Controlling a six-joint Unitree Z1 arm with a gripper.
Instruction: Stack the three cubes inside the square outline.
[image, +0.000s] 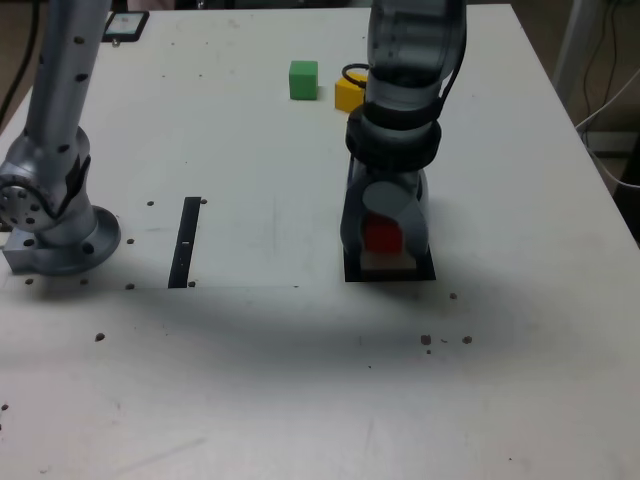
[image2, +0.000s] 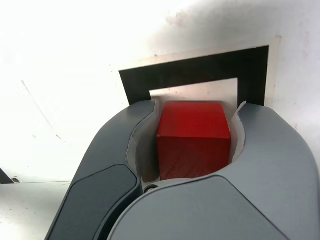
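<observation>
— Nearest the exterior camera, what sits on the table (image: 300, 400)?
— Bare white surface with a few dark specks; further back, the square outline (image: 352, 273) with the gripper (image: 385, 235) over it.
— And the jaws?
— Closed on the red cube (image2: 194, 137), held between them above the outline's white centre.
— The other cubes?
— Far side: the green cube (image: 303, 80), and the yellow cube (image: 349, 94) just to its right in the exterior view, partly behind the arm. A black strip (image: 186, 242) lies left of the outline.
</observation>
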